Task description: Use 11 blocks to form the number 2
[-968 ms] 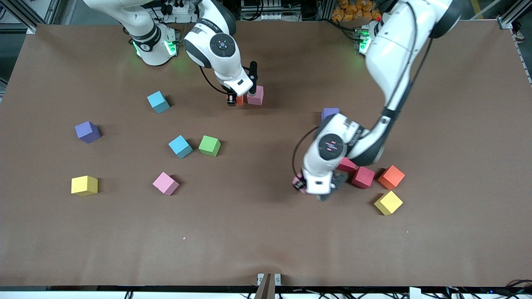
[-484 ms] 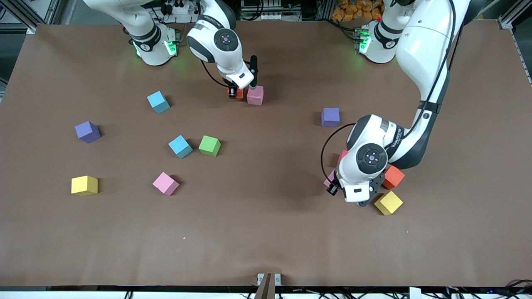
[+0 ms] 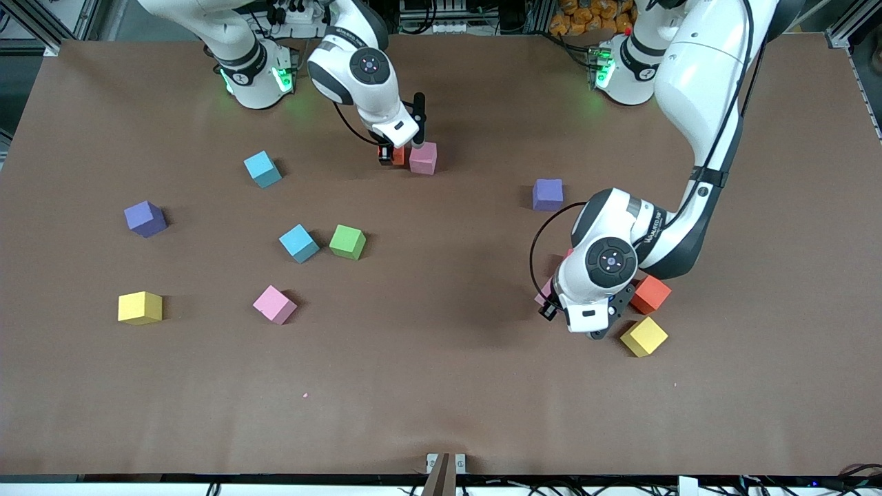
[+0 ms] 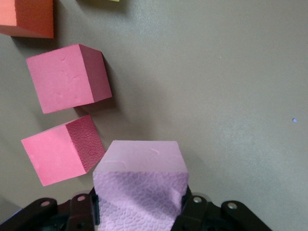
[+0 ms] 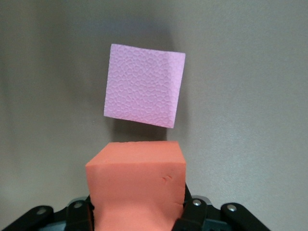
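My left gripper (image 3: 549,301) is shut on a pink block (image 4: 139,183), low over the table beside two crimson blocks (image 4: 67,77) (image 4: 60,151). In the front view the arm hides those two. An orange block (image 3: 650,293) and a yellow block (image 3: 643,336) lie close by. My right gripper (image 3: 394,156) is shut on an orange block (image 5: 137,187), right next to a pink block (image 3: 422,158) near the robots' bases. The blocks lie scattered, and no number 2 shows.
A purple block (image 3: 548,194) lies near the left arm. Toward the right arm's end lie two cyan blocks (image 3: 262,169) (image 3: 299,242), a green one (image 3: 347,242), a pink one (image 3: 274,304), a purple one (image 3: 145,218) and a yellow one (image 3: 140,307).
The left arm has swung toward its own end of the table with the pink block, covering the crimson blocks and uncovering the purple one. The right gripper has barely shifted.
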Controlling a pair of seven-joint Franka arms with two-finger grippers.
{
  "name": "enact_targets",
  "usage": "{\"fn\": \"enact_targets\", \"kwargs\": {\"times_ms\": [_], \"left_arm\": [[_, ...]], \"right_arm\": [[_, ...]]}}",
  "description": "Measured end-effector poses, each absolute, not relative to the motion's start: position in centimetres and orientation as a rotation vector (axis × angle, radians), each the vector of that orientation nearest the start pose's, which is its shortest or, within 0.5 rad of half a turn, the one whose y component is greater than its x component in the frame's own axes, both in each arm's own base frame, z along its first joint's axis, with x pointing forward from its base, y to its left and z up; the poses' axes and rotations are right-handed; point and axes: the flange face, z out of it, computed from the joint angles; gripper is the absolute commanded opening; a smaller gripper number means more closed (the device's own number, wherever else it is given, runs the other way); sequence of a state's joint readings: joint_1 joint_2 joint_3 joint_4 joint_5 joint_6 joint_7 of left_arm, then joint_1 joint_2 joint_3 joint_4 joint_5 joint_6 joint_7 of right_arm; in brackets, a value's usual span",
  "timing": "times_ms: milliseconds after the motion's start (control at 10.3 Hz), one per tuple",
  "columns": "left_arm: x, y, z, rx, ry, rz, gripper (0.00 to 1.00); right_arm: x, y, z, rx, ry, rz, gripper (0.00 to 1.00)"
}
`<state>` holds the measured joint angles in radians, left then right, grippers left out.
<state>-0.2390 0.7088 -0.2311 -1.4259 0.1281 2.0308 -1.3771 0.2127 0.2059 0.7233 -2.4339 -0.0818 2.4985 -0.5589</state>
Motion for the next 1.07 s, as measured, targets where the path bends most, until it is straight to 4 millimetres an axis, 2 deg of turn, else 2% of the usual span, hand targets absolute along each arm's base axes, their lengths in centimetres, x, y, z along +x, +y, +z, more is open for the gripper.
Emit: {"fn": "enact_targets", "kwargs": {"times_ms": [194,484,1065], "left_arm": [[65.3,-28.9,27.7,-2.791,-1.336,0.130,0.04],[65.3,-28.8,27.7,-2.788,-1.339,0.130,0.04],[65.5,-28.5,27.7,-2.773,-1.369,0.130,0.03]], "right_arm": [[27.0,38.3,22.4,-2.179,-2.146,0.124,0.12],[26.9,38.3,22.2,-2.182,-2.130,0.080,0.12],[26.0,38.2,20.2,-2.214,-2.031,0.071,0.12]]}}
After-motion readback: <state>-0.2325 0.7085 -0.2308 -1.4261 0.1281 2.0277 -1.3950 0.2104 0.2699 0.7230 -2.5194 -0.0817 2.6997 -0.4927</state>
